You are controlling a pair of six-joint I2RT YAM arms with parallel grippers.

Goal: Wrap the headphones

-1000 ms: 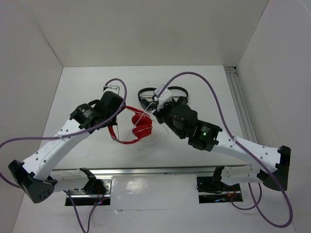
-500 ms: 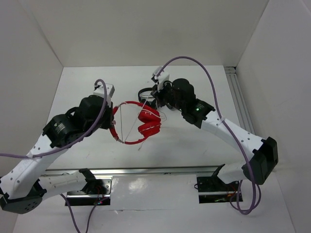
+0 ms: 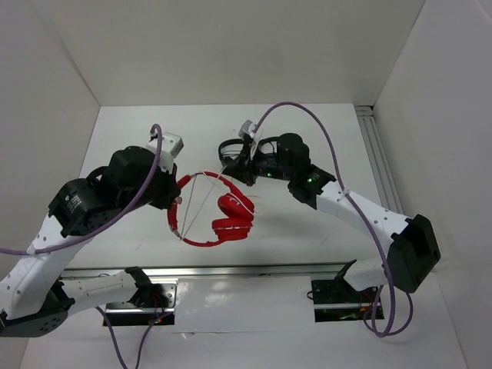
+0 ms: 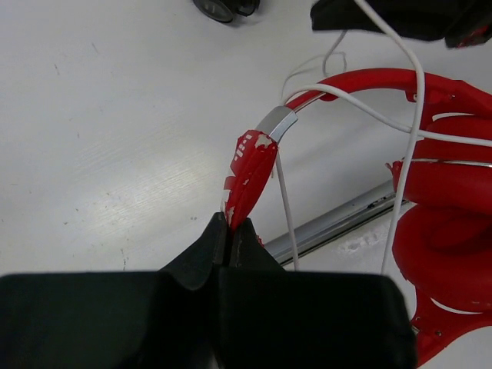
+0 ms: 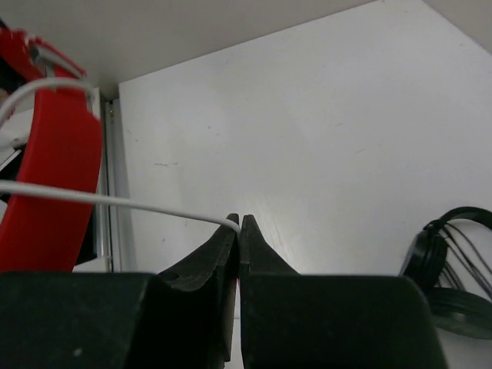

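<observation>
My left pincer [image 4: 230, 233] grips the red headphones [image 4: 442, 238] by the headband, the rest off to its right. My right pincer [image 5: 239, 224] pinches their white cable [image 5: 115, 201], trailing leftward.

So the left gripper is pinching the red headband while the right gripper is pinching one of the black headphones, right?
Not quite. The left gripper does pinch the red headband, but the right gripper is pinching the thin white cable, not the black headphones, which lie off to the side. The right wrist view shows it.
</observation>
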